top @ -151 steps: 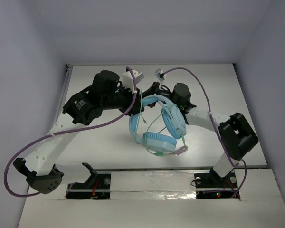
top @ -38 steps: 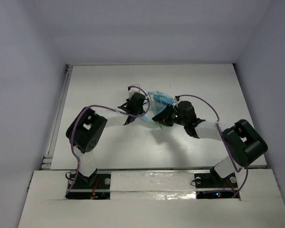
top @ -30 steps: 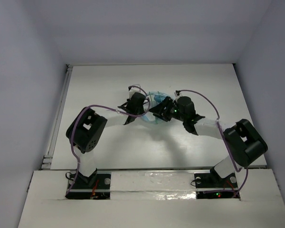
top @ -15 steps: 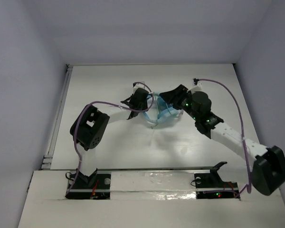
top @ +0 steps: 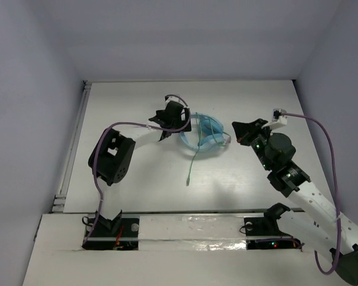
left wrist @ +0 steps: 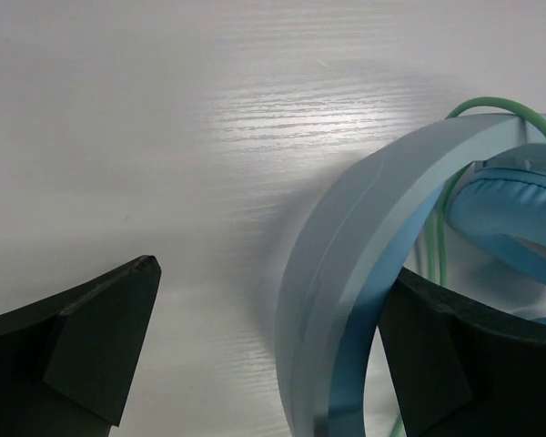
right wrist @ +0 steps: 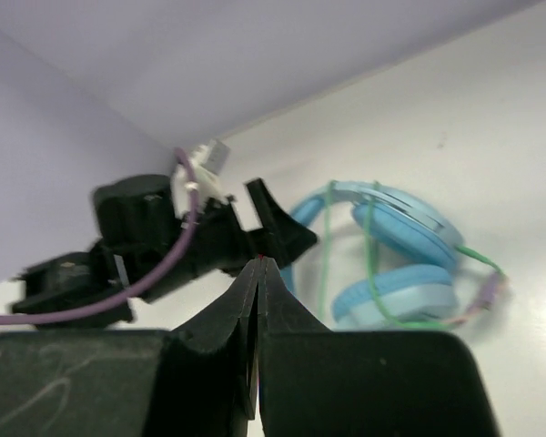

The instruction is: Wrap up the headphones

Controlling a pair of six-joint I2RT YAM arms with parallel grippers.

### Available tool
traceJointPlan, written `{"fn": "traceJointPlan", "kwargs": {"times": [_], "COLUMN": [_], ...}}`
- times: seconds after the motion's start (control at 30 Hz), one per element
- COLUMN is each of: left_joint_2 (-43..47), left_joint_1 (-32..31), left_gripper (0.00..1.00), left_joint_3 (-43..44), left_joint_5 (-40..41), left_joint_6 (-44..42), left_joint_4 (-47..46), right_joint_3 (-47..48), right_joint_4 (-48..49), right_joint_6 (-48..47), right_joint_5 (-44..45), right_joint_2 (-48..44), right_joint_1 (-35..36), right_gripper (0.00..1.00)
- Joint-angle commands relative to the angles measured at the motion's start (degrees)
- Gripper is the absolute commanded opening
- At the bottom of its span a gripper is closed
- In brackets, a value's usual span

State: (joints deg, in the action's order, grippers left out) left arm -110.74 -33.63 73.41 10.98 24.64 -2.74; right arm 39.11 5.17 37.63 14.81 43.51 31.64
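Note:
The light blue headphones (top: 204, 133) lie folded on the white table, with the pale-green cable (top: 193, 161) looped over the earcups and its end trailing toward the near edge. My left gripper (top: 185, 123) is open at their left side. In the left wrist view the band (left wrist: 364, 246) stands between the spread fingers (left wrist: 91, 350), close against the right one. My right gripper (top: 237, 127) is shut on nothing, apart from the headphones to their right. In the right wrist view its closed tips (right wrist: 259, 264) point at the earcups (right wrist: 405, 264) and the cable (right wrist: 371, 246).
The left arm's elbow (top: 110, 158) is raised above the table left of the middle, its purple cable (top: 125, 125) arching above. The right arm (top: 298, 185) stretches across the near right. White walls enclose the table (top: 137, 95) at the back and sides.
The left gripper has opened and let go of the band. The right gripper has shut and drawn back to the right, away from the headphones. The cable end now lies stretched on the table.

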Motion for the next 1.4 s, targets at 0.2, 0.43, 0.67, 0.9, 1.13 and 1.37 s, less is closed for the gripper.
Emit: {"fn": "traceJointPlan", "kwargs": {"times": [0.2,0.43,0.67,0.9,1.13,1.37], "left_joint_2": [19.6,36.0,50.3,63.2,69.5,69.8], "left_joint_1": [0.5,0.5,0.5,0.5,1.0,1.0], "left_gripper": [0.99,0.99,0.99,0.99,0.99,0.99], "left_joint_3": [-8.9,-15.6,-16.3,-16.3,-20.4,-21.8], "left_joint_5": [2.6,1.5,0.9,9.0,9.8,9.8], "left_joint_6": [0.4,-0.5,-2.0,-4.3,-6.6,-7.2], "left_joint_4": [-6.0,-6.8,-3.1,7.0,8.5,7.7], "right_joint_3": [-0.8,2.6,7.6,7.8,6.5,6.8], "right_joint_4": [-3.7,-7.9,-13.1,-17.5,-20.7,-21.3], "right_joint_6": [-4.7,-4.4,-3.7,-3.7,-2.9,-1.9], "right_joint_5": [6.6,7.8,9.9,16.4,22.0,19.5], "right_joint_2": [0.4,-0.5,-4.5,-16.8,-22.5,-19.9], "right_joint_1": [0.5,0.5,0.5,0.5,0.5,0.5], "right_gripper": [0.31,0.87,1.0,1.0,1.0,1.0]}}
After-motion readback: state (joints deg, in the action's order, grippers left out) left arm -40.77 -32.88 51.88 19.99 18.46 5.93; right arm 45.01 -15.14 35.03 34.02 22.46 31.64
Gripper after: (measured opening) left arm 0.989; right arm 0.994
